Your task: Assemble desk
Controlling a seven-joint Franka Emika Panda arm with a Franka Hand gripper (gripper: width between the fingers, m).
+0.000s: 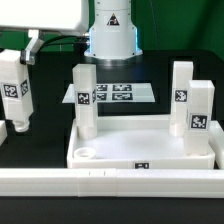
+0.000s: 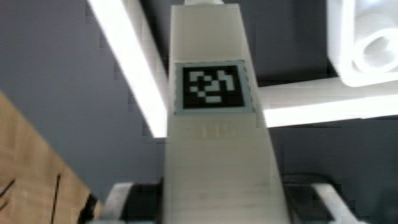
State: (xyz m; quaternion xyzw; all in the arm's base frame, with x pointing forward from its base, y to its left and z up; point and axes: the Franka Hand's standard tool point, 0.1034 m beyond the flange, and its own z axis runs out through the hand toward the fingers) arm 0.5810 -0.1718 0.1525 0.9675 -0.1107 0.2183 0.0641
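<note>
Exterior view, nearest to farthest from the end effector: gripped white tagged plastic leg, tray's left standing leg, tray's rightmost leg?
1. White tagged plastic leg: held in the end effector.
2. Left standing leg: tray's left corner.
3. Rightmost leg: tray's right edge.

A black table (image 1: 40,150) is seen under even light, with the marker board (image 1: 110,95) laid flat toward its far edge.

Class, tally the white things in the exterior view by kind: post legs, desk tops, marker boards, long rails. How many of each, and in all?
Post legs: 4
Desk top: 1
Marker board: 1
Long rail: 1
Total: 7
</note>
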